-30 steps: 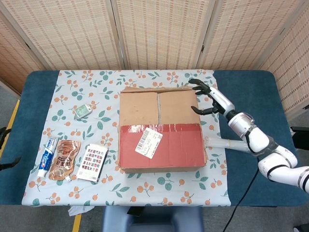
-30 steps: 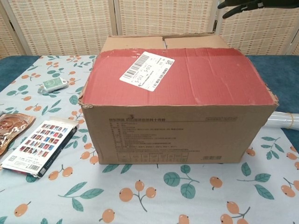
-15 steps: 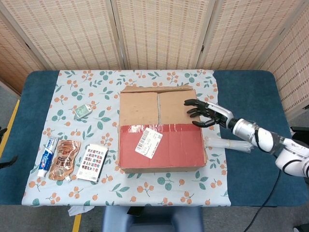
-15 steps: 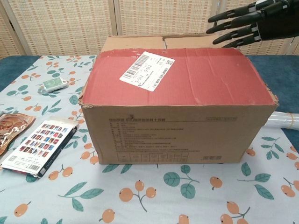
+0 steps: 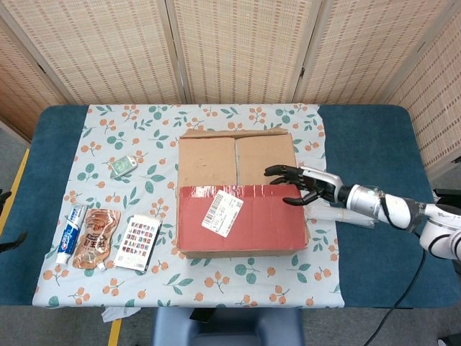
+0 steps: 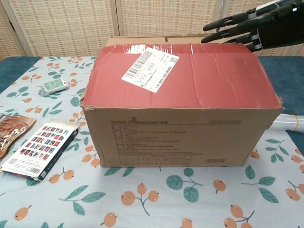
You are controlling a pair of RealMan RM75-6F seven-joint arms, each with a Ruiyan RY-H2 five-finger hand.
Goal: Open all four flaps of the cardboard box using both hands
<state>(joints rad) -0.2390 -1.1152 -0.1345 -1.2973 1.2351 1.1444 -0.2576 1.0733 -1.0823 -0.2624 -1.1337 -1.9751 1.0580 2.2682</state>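
The cardboard box (image 5: 241,216) (image 6: 180,118) stands mid-table with its flaps down: two plain brown flaps (image 5: 209,162) at the back and a red-taped flap (image 5: 266,220) with a white label (image 5: 222,213) in front. My right hand (image 5: 299,184) (image 6: 247,28) reaches in from the right over the box's top right part, fingers stretched leftward across the seam and holding nothing. In the chest view the red flap's far edge stands slightly raised. Of my left hand only dark fingertips (image 5: 9,216) show, spread apart at the left edge of the head view, off the table.
On the floral cloth (image 5: 144,137) left of the box lie a small green pack (image 5: 123,166), a toothpaste tube (image 5: 70,233), a brown pouch (image 5: 95,248) and a printed card pack (image 5: 137,243). A clear tube (image 5: 338,214) (image 6: 287,122) lies right of the box, under my right forearm.
My right hand swung from beyond the box's back right corner down and leftward over the top. The red flap's far edge has risen a little. Left hand unchanged.
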